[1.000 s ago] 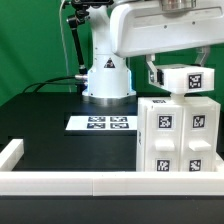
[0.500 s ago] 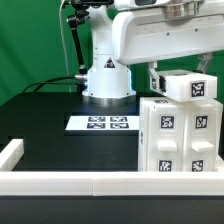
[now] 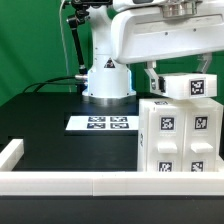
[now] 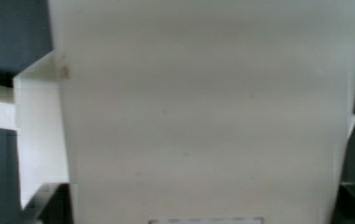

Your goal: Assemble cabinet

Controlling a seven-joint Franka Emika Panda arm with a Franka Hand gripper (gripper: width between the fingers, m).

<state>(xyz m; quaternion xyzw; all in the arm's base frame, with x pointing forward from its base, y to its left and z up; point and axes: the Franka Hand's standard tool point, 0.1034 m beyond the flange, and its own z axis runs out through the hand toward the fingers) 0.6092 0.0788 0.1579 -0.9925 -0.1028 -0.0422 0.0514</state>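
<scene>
The cabinet [image 3: 178,138], a white box frame with black-and-white tags on its faces, stands on the black table at the exterior view's right. My gripper [image 3: 168,78] is shut on a white tagged box part [image 3: 192,86] and holds it slightly tilted just above the cabinet's top. I cannot tell whether the two touch. In the wrist view the held part [image 4: 200,110] fills most of the picture, with the gripper [image 4: 195,208] closed across it and a dark finger [image 4: 42,205] showing at its edge.
The marker board [image 3: 100,123] lies flat on the table in front of the robot base [image 3: 106,78]. A low white border rail [image 3: 60,182] runs along the near table edge and turns up at the exterior view's left [image 3: 10,152].
The held part moved a little toward the exterior view's right and down, and tilted over the cabinet's top. In the last half second it barely moved.
</scene>
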